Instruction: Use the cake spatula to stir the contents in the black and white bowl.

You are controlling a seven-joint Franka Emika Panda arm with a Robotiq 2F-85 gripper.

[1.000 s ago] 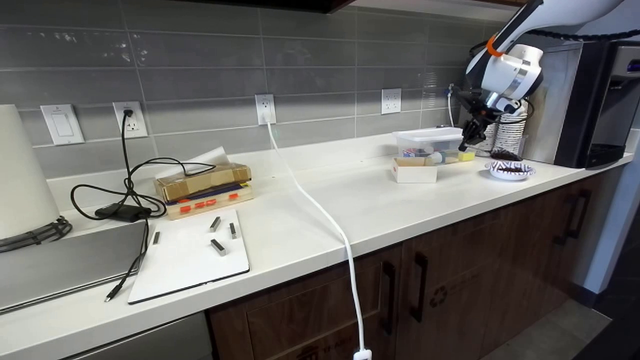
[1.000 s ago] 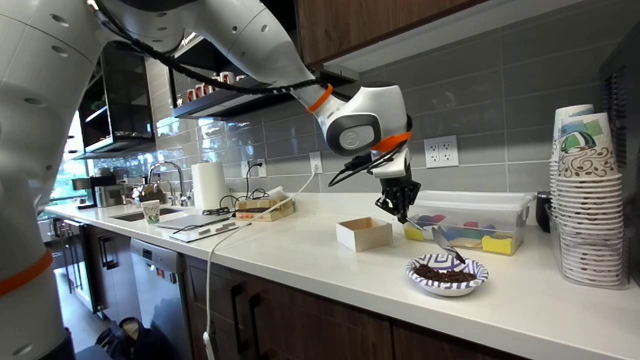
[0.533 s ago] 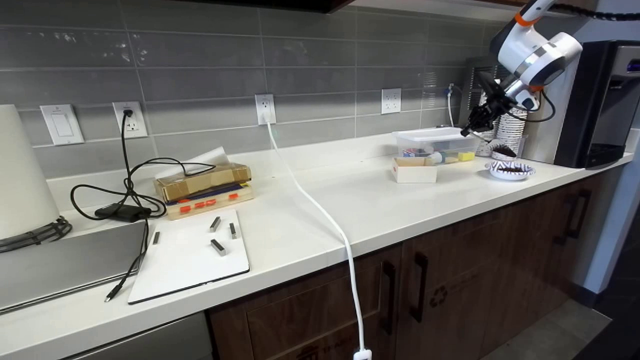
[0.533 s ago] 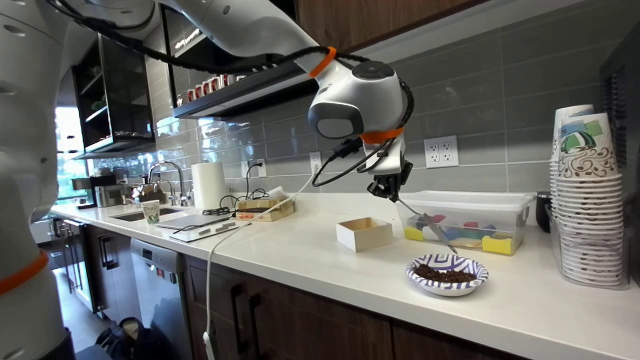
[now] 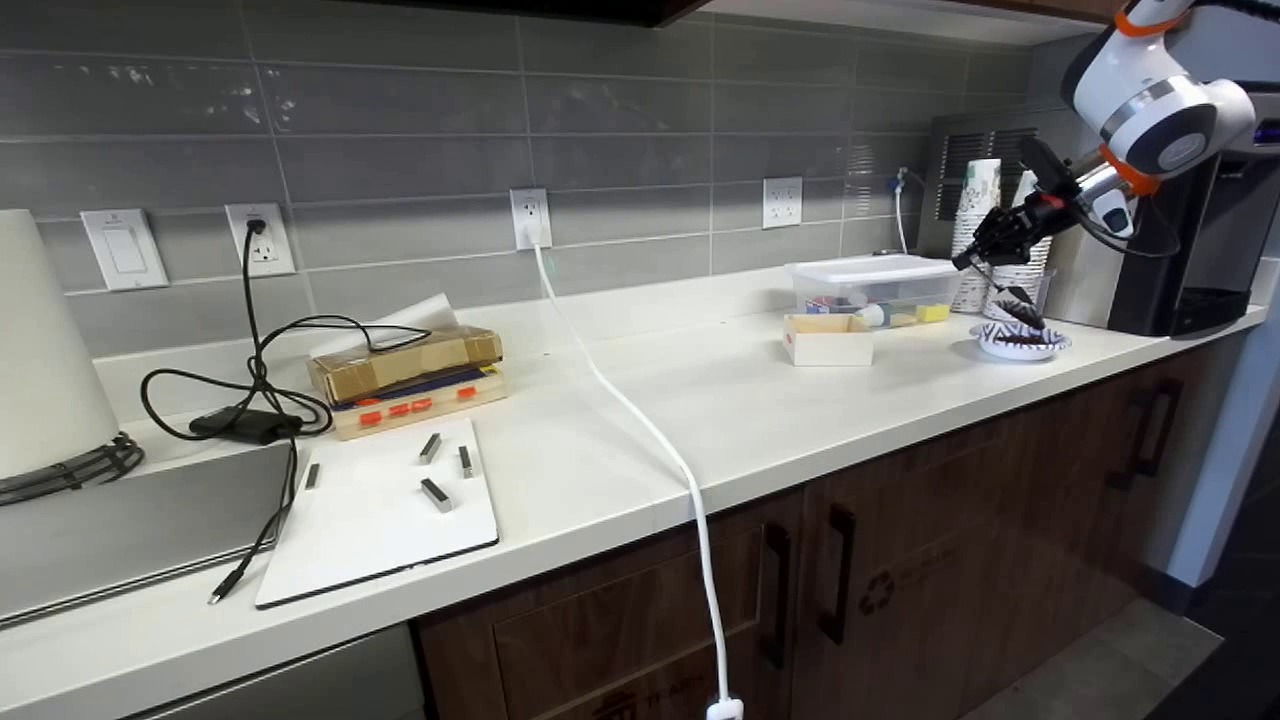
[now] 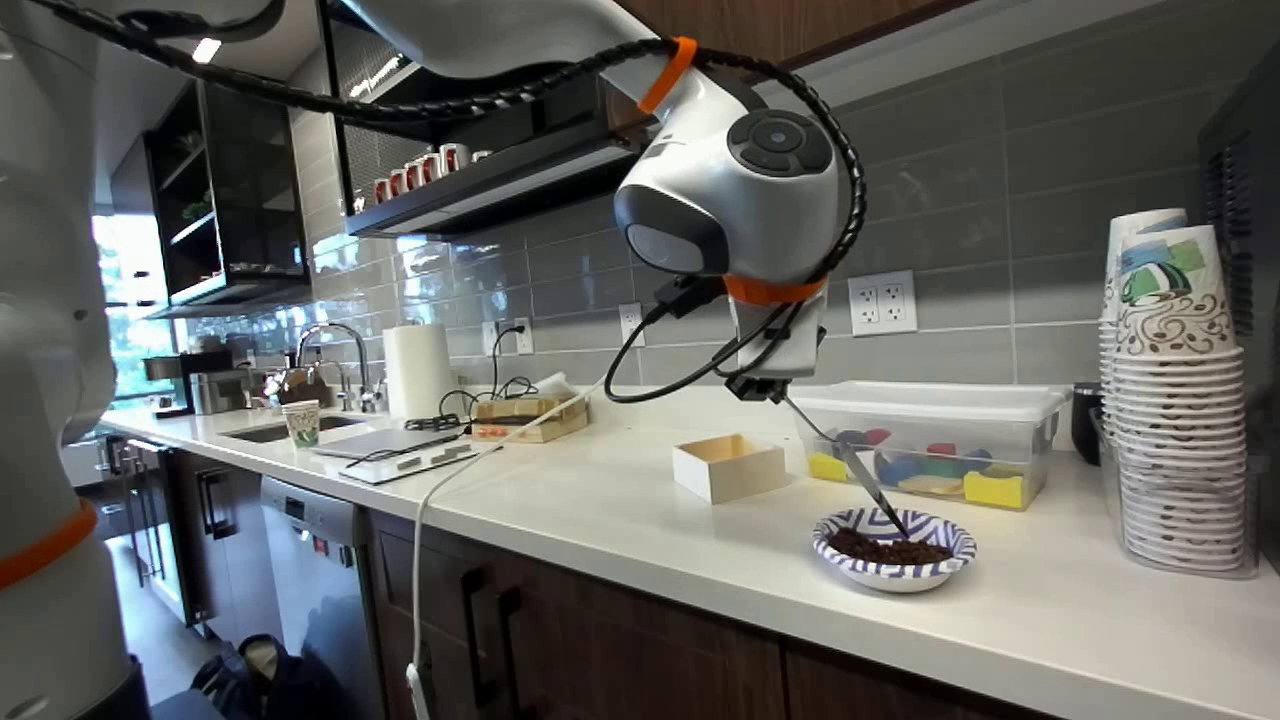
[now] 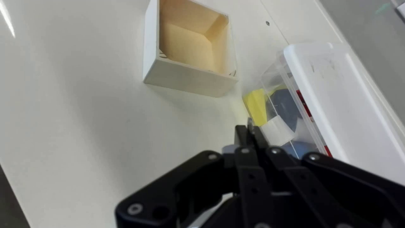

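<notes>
Both exterior views show the spatula (image 6: pixel 867 480) steeper and lower than half a second ago, its tip now overlapping the bowl (image 6: pixel 940 530) at frame right, below the fingers (image 7: pixel 241 136), which clamp the spatula.

In an exterior view, the arm (image 6: pixel 740 210) partly hides the gripper (image 6: pixel 778 393).

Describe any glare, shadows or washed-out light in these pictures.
In the wrist view, a bright streak glares off the countertop at top left, a broad soft shadow darkens part of it, and the claw looks very dark; in an exterior view, the window at far left is washed out, and the gray wall tiles toward that side carry bright reflections.
</notes>
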